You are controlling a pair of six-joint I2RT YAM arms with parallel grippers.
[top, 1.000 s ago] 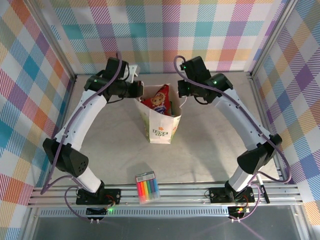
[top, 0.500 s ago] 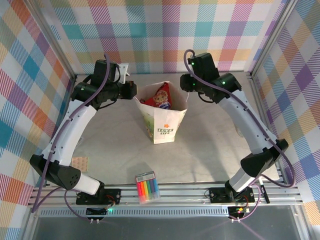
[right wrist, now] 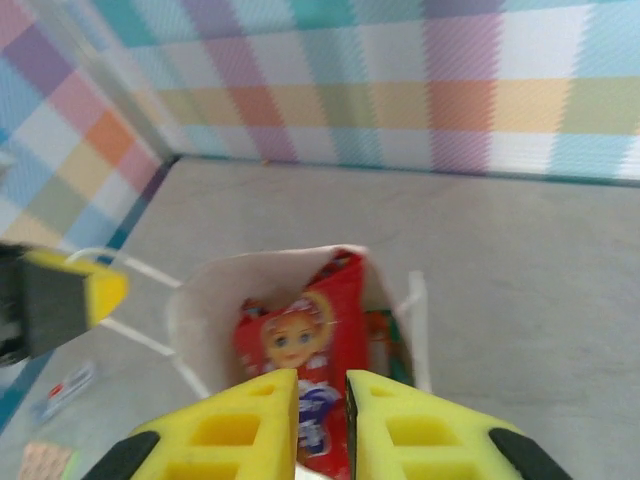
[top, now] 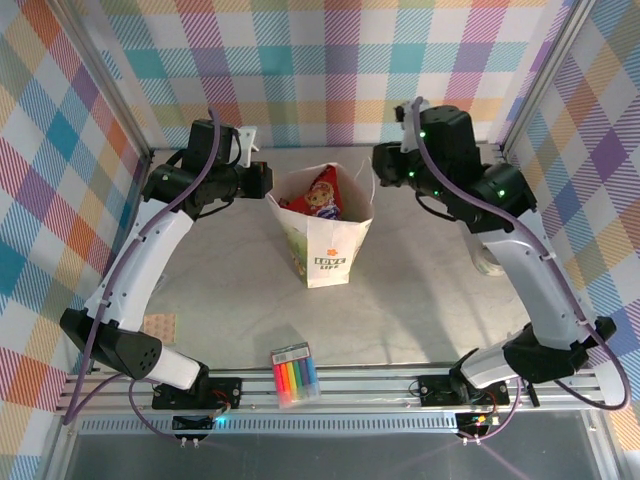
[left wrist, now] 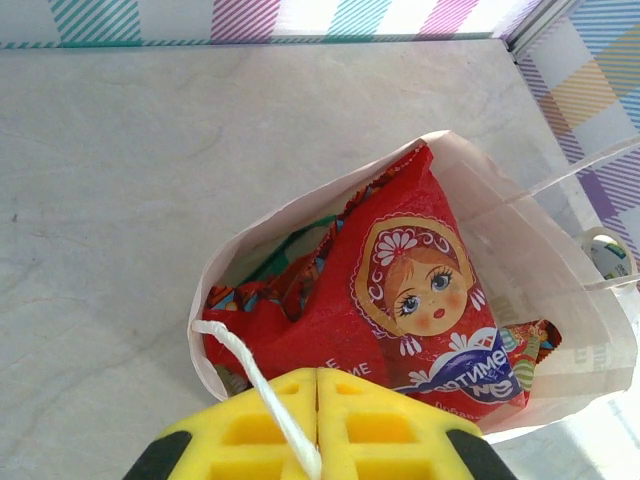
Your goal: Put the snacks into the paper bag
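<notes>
- The paper bag [top: 325, 250] stands upright on the counter [top: 420, 300], mouth open upward. It is the reference point for every position below.
- A large red packet [left wrist: 400, 300], printed with a doll face, sits inside the bag. It leans on a tilt, and its top corner rises above the bag rim.
- Edges of further packets show inside the bag beside the red packet, one green and one orange. Their full shape is hidden.
- The left end effector [left wrist: 317, 375] is at the left rim of the bag. It is clenched, yellow pads pressed together, grasping the twisted handle [left wrist: 255, 370] on that side. The cord runs from the bag wall into the seam between the pads.
- The right end effector [right wrist: 321, 385] hangs above the right rim of the bag, pointing more sideways than down. Its pads stand slightly parted with a narrow gap, and nothing is seen gripped between them.
- The handle on the right side of the bag stands free, apart from the right end effector.
- A clear pack of markers [top: 295, 375] lies flat on the counter on the near side of the bag, well apart from it, by the arm bases.
</notes>
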